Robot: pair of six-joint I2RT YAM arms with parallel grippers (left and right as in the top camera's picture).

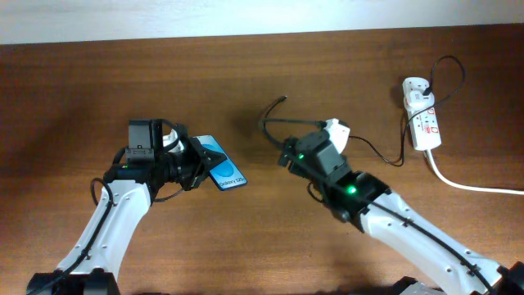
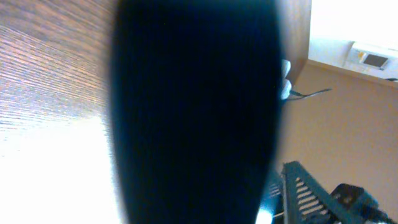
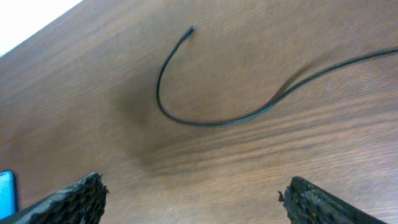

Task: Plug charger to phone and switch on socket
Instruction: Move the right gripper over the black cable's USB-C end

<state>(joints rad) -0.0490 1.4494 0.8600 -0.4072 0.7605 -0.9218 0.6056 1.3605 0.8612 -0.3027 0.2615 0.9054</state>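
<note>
1. The left gripper (image 1: 199, 164) gripped the phone (image 1: 225, 170) at a tilt, we judged to present its port.
2. Right of the phone, the right gripper (image 3: 196, 186) hung wide open above the charger (image 3: 211, 124), its connector tip (image 3: 191, 28) lying free on the bench (image 1: 98, 82).
3. The socket (image 1: 422, 119) sat far right of the phone, and nothing blocked the way.

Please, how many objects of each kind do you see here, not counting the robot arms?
Phone: 1
Charger cable: 1
Power strip: 1
Total: 3
</note>
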